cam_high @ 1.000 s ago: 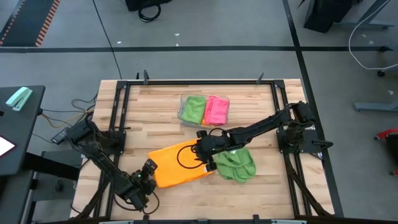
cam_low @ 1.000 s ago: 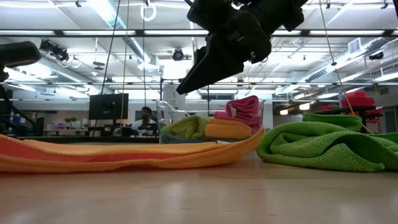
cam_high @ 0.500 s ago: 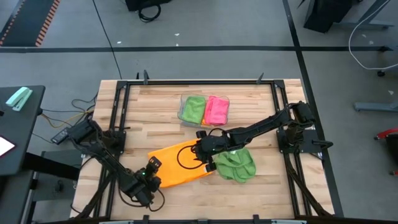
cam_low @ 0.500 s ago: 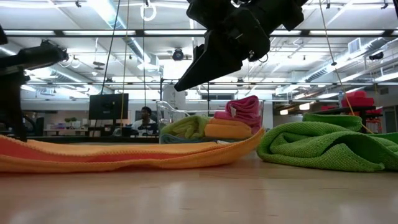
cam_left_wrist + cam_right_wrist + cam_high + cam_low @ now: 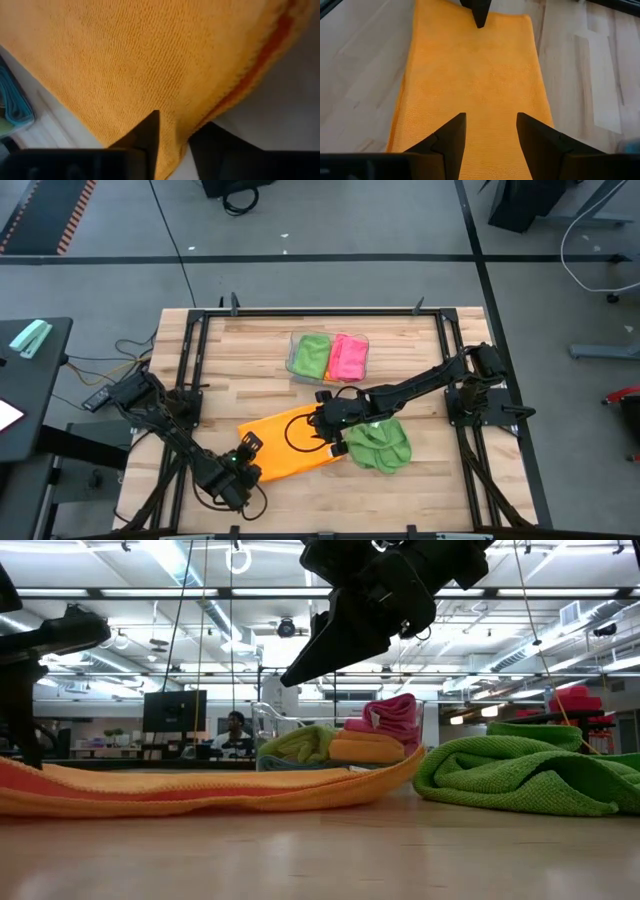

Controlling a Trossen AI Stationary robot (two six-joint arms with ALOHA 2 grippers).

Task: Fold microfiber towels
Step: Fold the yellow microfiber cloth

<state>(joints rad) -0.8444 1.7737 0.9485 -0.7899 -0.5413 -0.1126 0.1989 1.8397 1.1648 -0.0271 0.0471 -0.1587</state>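
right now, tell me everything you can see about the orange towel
The orange microfiber towel is a soft, nubbly cloth with a darker orange stitched hem, lying spread nearly flat on the wooden table, left of the crumpled green towel. The left claw has its dark fingers astride the near-left edge, closing on it. The right claw hovers open above the far-right part.

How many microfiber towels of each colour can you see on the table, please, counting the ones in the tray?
Orange microfiber towels: 2, one spread flat on the wooden table, one folded in the tray
Green microfiber towels: 2, one crumpled on the table, one folded in the clear plastic tray
Pink folded microfiber towel in the tray: 1
Blue folded microfiber towel in the tray: 1
Total: 6
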